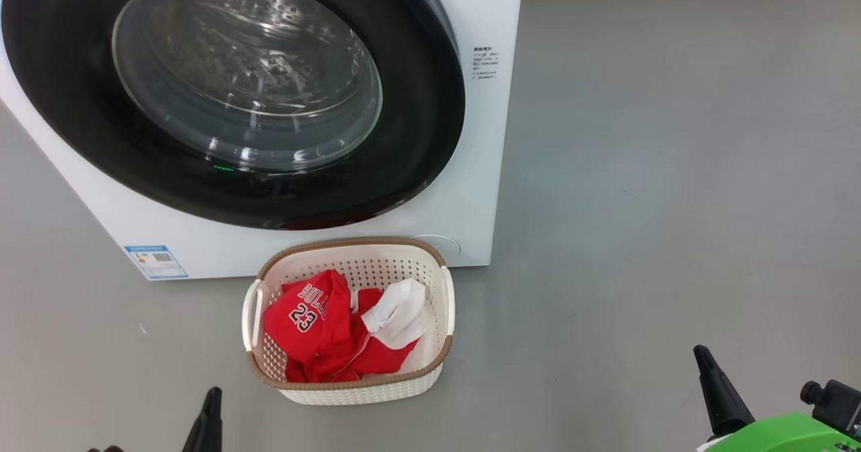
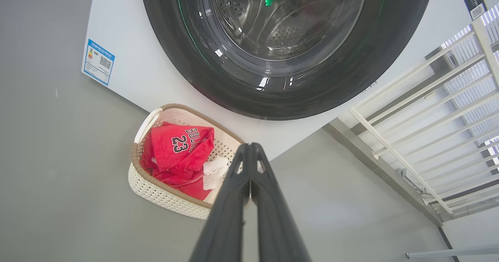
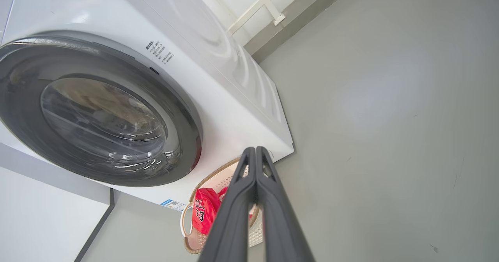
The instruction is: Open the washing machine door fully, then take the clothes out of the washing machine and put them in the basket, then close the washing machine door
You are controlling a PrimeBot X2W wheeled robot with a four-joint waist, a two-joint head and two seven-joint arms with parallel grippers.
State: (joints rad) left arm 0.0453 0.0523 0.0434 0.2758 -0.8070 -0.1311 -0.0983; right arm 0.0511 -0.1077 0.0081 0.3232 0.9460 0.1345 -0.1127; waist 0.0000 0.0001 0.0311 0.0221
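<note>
basket [image 1: 356,393] near washing machine [image 1: 471,190], grey floor [image 1: 672,203] — rightward

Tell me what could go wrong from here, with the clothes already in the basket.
The washing machine door looks shut, but its latch cannot be seen; it might swing open. The basket stands near the shut left claw; a forward move could knock it. The white cloth lies high near the rim and may spill then.

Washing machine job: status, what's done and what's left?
Done: the clothes lie in the basket, and the washing machine door looks shut flush against the washing machine. In hand: nothing; left gripper and right gripper are shut and empty. Left: nothing visible.
</note>
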